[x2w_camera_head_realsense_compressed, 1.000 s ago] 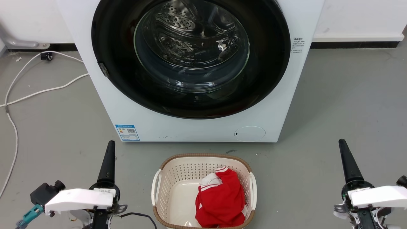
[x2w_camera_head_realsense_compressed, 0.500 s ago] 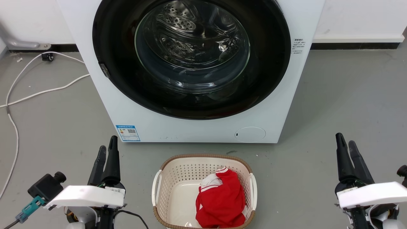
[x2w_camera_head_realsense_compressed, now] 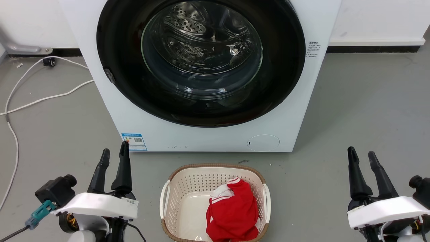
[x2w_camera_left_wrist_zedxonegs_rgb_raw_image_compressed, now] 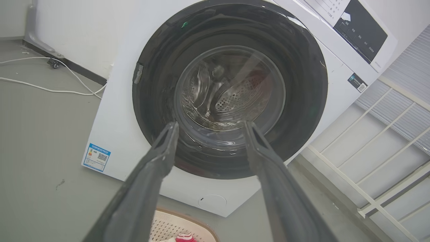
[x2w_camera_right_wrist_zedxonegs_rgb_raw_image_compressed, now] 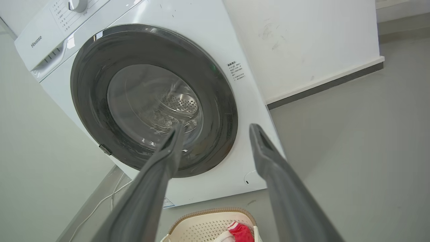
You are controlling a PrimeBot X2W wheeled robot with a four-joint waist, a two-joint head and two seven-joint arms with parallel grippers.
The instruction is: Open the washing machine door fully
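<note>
Head camera: high, facing forward and down at the washing machine (x2w_camera_head_realsense_compressed: 208,137) front, basket (x2w_camera_head_realsense_compressed: 215,165) at lower centre of frame. Left wrist camera: low, left of the basket, angled up at the washing machine door (x2w_camera_left_wrist_zedxonegs_rgb_raw_image_compressed: 302,101), frame rolled. Right wrist camera: low, right side, likewise rolled. All three share door and basket

obstacle: laundry basket (x2w_camera_head_realsense_compressed: 188,181) just before washing machine (x2w_camera_head_realsense_compressed: 201,137) | free: floor (x2w_camera_head_realsense_compressed: 352,111) on both sides of basket
</note>
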